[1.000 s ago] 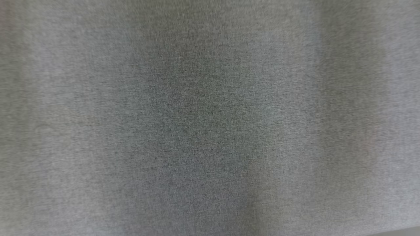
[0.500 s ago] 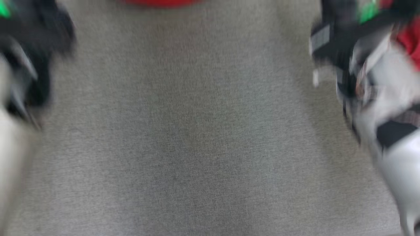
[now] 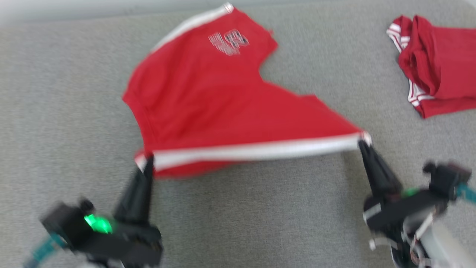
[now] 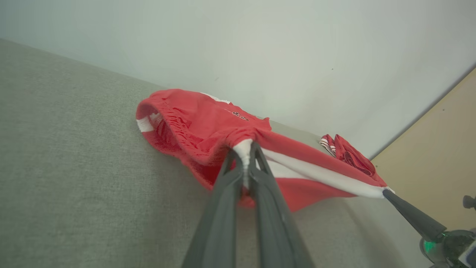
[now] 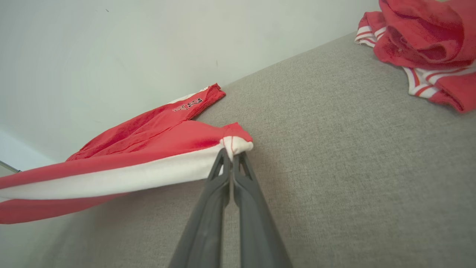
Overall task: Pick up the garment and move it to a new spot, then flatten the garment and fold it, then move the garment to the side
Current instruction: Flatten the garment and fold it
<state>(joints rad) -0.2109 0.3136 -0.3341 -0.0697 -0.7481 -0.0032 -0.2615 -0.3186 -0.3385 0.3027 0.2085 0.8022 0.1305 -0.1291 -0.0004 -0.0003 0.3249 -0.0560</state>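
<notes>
The garment (image 3: 208, 100) is a pair of red shorts with white side stripes and a printed logo, spread over the grey surface. Its near white-striped edge is stretched taut between my two grippers. My left gripper (image 3: 148, 160) is shut on the edge's left corner, and the left wrist view shows the garment (image 4: 208, 126) pinched at that gripper's tips (image 4: 246, 149). My right gripper (image 3: 362, 143) is shut on the right corner, and the right wrist view shows the garment (image 5: 148, 149) clamped at its tips (image 5: 231, 152).
A second red garment with white stripes (image 3: 435, 63) lies crumpled at the far right of the grey fabric surface (image 3: 241, 223). A pale wall (image 4: 260, 44) runs along the surface's far edge. A tan panel (image 4: 438, 156) stands to the right.
The head camera has swung from bare grey fabric onto the garment and both grippers; the earlier frames are too blurred to tell how the arms moved.
</notes>
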